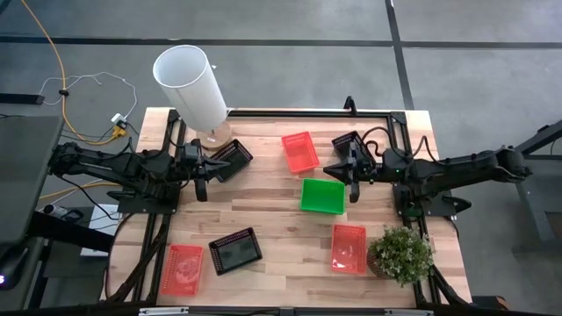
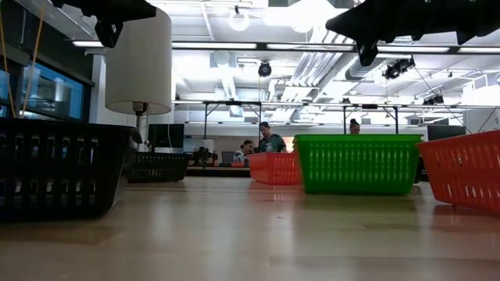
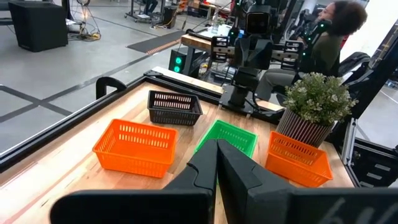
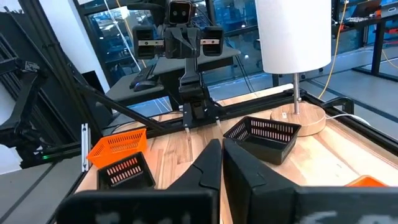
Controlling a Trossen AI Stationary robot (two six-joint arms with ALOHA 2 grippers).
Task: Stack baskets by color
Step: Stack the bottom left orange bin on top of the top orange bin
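Observation:
Several mesh baskets rest flat on the wooden table. Red ones lie at the far middle, near right and near left. A green one sits right of centre. Black ones lie at the near middle, beside the lamp base and under my right arm. My left gripper hovers shut above the table's left part, close by the black basket near the lamp. My right gripper hovers shut between the far red and the green basket.
A tall white cylinder on a round wooden base stands at the far left corner. A small potted plant stands at the near right. Bare wood lies open in the table's middle. People sit in the room beyond the table.

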